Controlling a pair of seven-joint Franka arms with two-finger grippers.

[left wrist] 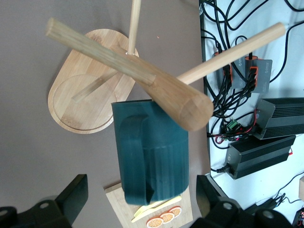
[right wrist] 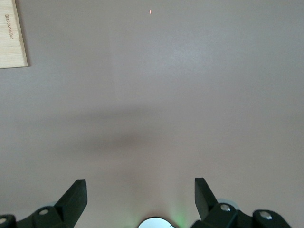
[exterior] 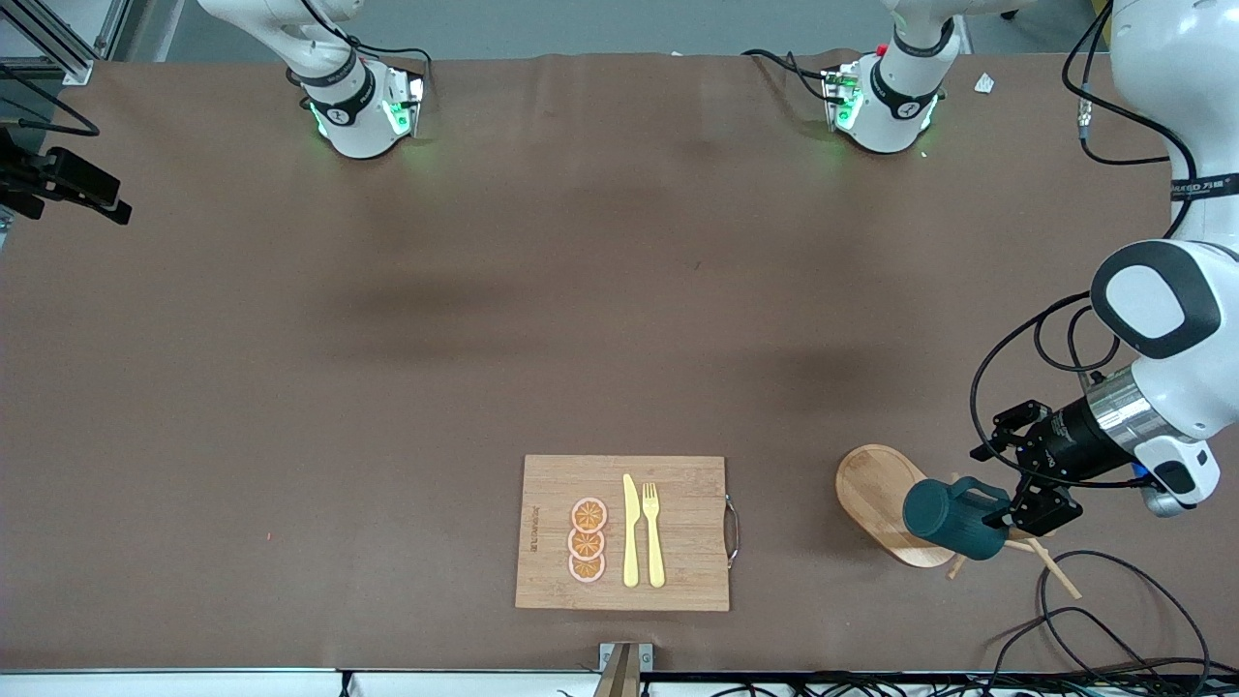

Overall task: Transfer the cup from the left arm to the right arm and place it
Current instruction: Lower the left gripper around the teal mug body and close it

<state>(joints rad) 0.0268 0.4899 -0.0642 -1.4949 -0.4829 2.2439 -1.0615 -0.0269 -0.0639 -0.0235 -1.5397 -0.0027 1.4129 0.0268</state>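
The cup (exterior: 953, 518) (left wrist: 152, 152), dark teal with ribbed sides, hangs tilted on a peg (left wrist: 175, 95) of the wooden rack, above the rack's oval base (exterior: 876, 494) (left wrist: 80, 104). Its handle faces the left wrist camera. My left gripper (exterior: 1007, 476) (left wrist: 142, 190) is open, one finger on each side of the cup's end, with a gap on both sides. My right gripper (right wrist: 140, 187) shows in the right wrist view and at the left edge of the front view. It is open and empty, hanging over bare brown table.
A wooden cutting board (exterior: 678, 484) with three orange slices, a yellow knife and a fork lies near the front edge; its corner (right wrist: 12, 33) shows in the right wrist view. Black cables (exterior: 1094, 600) lie by the rack. Power supplies (left wrist: 266, 123) sit past the table edge.
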